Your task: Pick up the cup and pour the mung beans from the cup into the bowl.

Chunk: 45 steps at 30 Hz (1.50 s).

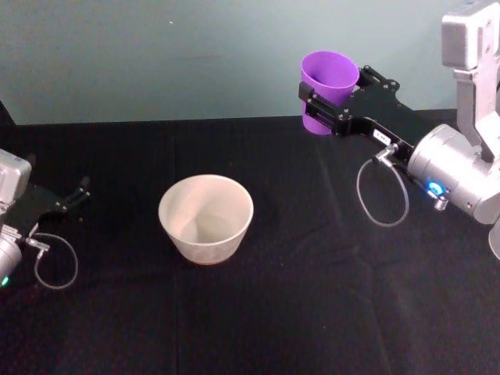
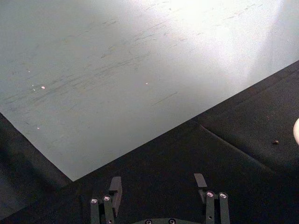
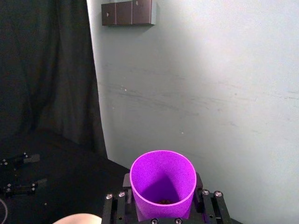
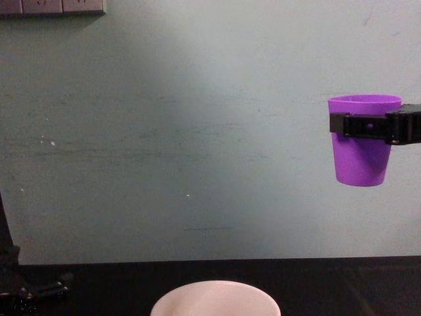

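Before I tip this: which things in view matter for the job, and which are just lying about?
In the job: cup, upright and raised in the right claw; mung beans in its bottom; bowl on the black cloth.
Lying about: left claw, open, parked at the left; socket plate on the wall; small speck on the cloth.

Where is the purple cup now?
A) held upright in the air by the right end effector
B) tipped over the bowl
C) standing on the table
A: the right end effector grips the cup upright, raised high, to the side of the bowl.
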{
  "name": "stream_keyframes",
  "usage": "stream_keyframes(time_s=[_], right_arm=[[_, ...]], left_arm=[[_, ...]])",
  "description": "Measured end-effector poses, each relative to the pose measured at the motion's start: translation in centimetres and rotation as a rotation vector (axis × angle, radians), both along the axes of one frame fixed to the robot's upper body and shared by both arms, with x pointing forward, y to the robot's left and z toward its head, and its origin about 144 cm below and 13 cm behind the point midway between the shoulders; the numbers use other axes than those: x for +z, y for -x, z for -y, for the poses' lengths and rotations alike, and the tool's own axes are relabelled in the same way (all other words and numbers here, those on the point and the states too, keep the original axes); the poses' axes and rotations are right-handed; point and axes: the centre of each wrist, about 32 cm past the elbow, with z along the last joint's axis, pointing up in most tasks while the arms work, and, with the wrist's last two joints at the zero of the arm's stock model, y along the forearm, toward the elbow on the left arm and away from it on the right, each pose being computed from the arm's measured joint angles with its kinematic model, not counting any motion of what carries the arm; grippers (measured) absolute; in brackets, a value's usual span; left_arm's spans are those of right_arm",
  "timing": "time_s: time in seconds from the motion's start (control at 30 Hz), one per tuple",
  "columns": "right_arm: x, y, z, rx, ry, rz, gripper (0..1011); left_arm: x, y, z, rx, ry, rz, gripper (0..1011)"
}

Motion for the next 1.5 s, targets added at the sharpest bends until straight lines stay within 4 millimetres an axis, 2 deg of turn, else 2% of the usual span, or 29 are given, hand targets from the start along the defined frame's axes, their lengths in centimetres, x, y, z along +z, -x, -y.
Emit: stream_keyframes(time_s=[1.5], right_arm=[[0.00,0.00,0.00,0.000,0.000,0.000,735]], left_arm=[[0.00,0.00,0.00,0.000,0.000,0.000,1000]])
